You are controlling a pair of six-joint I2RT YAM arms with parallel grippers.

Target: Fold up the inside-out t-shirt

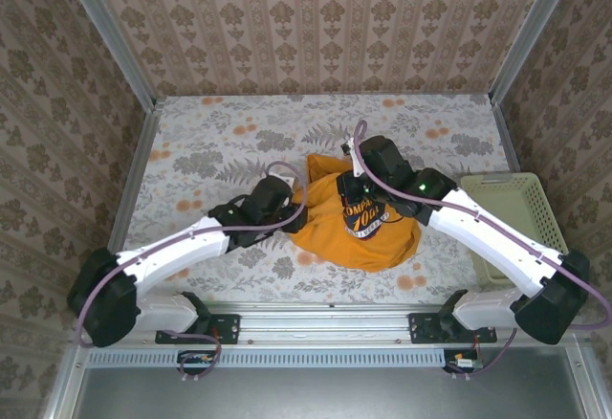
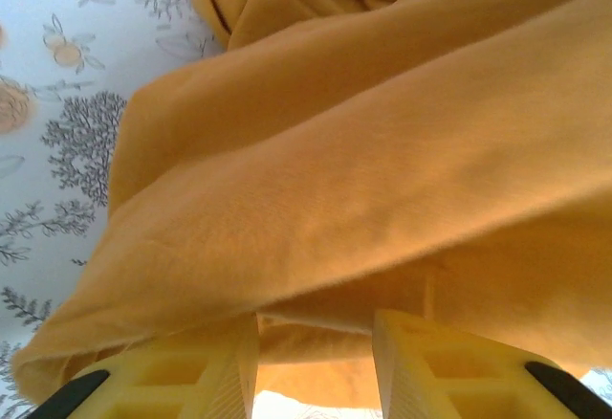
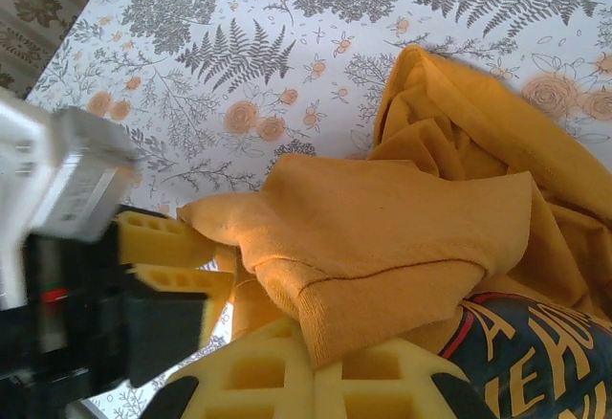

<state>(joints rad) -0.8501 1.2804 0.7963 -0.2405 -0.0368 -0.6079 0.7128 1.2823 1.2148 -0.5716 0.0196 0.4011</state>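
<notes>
Though bunched up, t-shirt (image 1: 330,232) shows mustard-orange cloth — dark lettering uppermost.

Left gripper (image 2: 316,357) jaws parted, right gripper (image 3: 316,381) clamped

Left arm (image 1: 182,252): white shell along the long link, black joint housings at both ends, bulky black shoulder at the base.
Right arm (image 1: 497,242): same white link and black joints; small green lights glowing on the black wrist housing.
Cables: lilac-grey, looping from each base along the link to the wrist.
Mounts: black brackets with screws on a silver rail, short wires hanging beneath.
Left gripper (image 2: 316,366): yellow fingers (image 2: 177,376) with moulded square hollows, black backing at the outer edges.
Right gripper (image 3: 316,381): yellow fingers (image 3: 253,376), same hollowed grid, black behind.
Left wrist seen from right camera: grey-white block, black body, yellow pads.
</notes>
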